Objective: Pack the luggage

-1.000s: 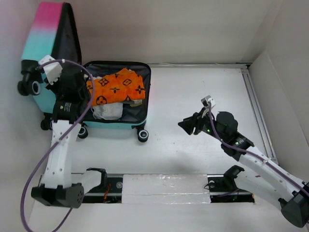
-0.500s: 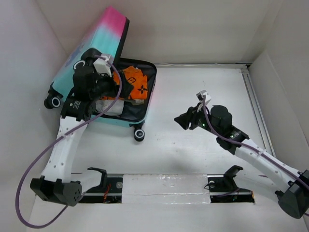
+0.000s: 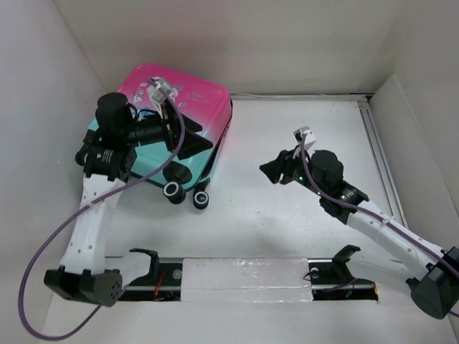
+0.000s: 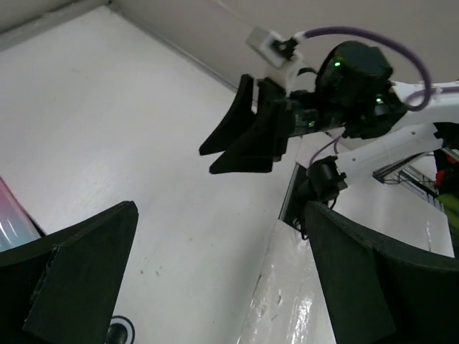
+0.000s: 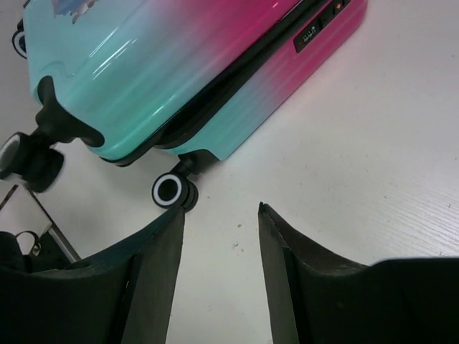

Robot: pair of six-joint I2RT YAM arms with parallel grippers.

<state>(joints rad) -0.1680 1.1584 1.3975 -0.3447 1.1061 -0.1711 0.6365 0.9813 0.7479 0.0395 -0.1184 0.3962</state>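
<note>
1. Whereas the lid stood upright a second ago and was half-down half a second ago, the top view now shows the luggage (image 3: 204,100) folded nearly shut, shell up, at the far left of the bench (image 3: 301,129). The orange garment that lay inside is no longer visible. My read: the packing is done and latching or zipping is what's left; no zip state is visible here.
2. Top view, hands: the left hand (image 3: 193,137) lies across the near side of the lid. Whether it presses on the shell I cannot tell from here. The right hand (image 3: 269,172) hangs over bare bench, well apart from the luggage and pointed toward it.
3. Left wrist view: the left hand (image 4: 222,287) is spread wide, with nothing between the fingers. Only a pink sliver of the luggage (image 4: 11,222) shows at the left edge. The right hand (image 4: 240,140) is visible across the bench (image 4: 143,107), its fingers close together.
4. Right wrist view: the right hand (image 5: 220,215) has a narrow gap and is empty, touching nothing. The luggage (image 5: 179,64) fills the upper frame, its black seam still gaping along the visible side. The combination lock (image 5: 312,32) faces this camera and a wheel (image 5: 170,190) is just beyond the fingertips.
5. Judgement: the right hand is better placed for the lock side.
</note>
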